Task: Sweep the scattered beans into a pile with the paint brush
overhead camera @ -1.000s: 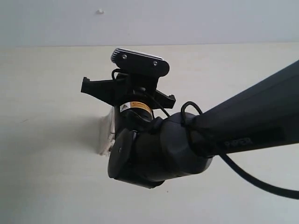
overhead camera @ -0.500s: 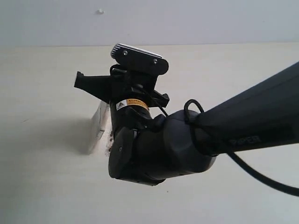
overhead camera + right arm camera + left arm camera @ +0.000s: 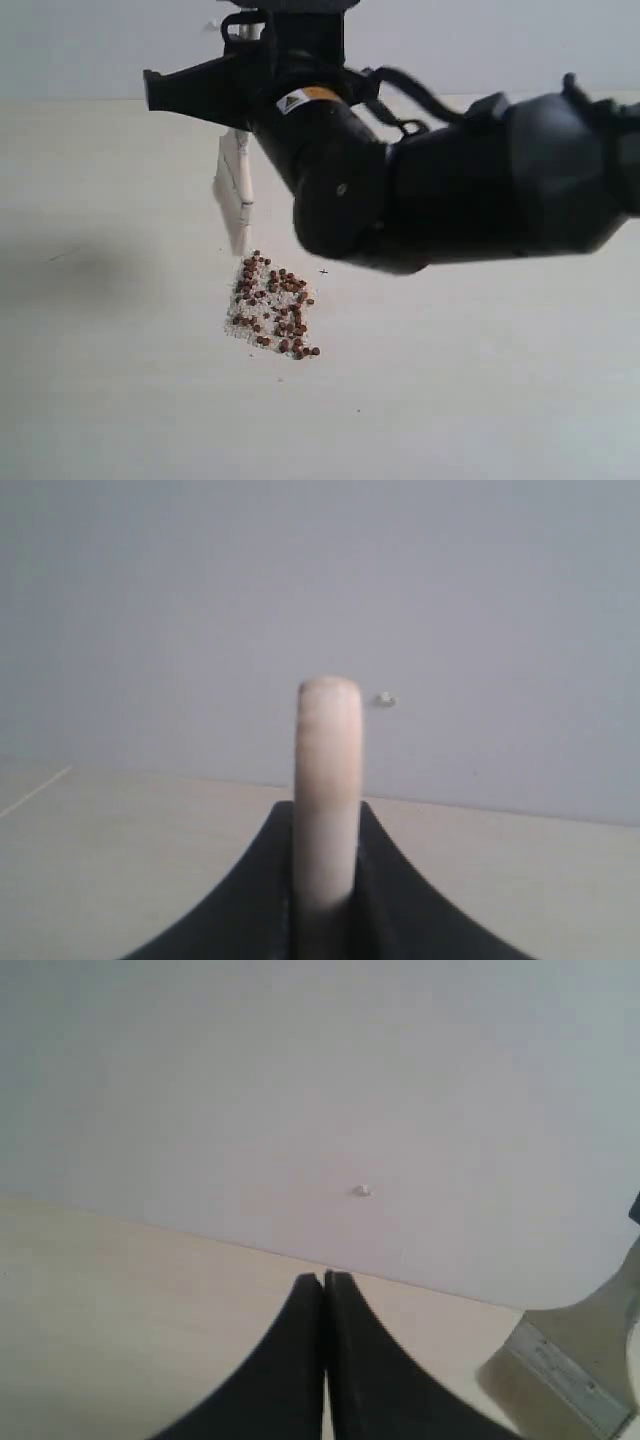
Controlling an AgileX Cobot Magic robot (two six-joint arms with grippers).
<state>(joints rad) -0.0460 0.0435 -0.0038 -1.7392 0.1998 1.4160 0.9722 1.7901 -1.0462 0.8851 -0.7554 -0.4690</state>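
Observation:
The beans [image 3: 272, 310] lie in one loose patch on the pale table, reddish-brown and mixed with white crumbs. Just behind and above them the paint brush [image 3: 235, 190] hangs, bristles pointing down towards the patch's far edge; whether they touch the table is unclear. My right gripper [image 3: 327, 810] is shut on the brush's white handle [image 3: 328, 760], whose rounded end sticks up between the fingers. My left gripper [image 3: 325, 1278] is shut with nothing in it, and it does not show in the exterior view. At the edge of the left wrist view, the brush's silver ferrule [image 3: 560, 1370] appears.
The bulky black right arm [image 3: 450, 190] reaches in from the right and fills the upper middle of the exterior view. A pale wall [image 3: 100, 50] with a small white mark [image 3: 214, 24] stands behind the table's far edge.
The right arm has risen and swung back, uncovering the bean patch it hid before. The brush has come up with it and now hangs behind the beans.

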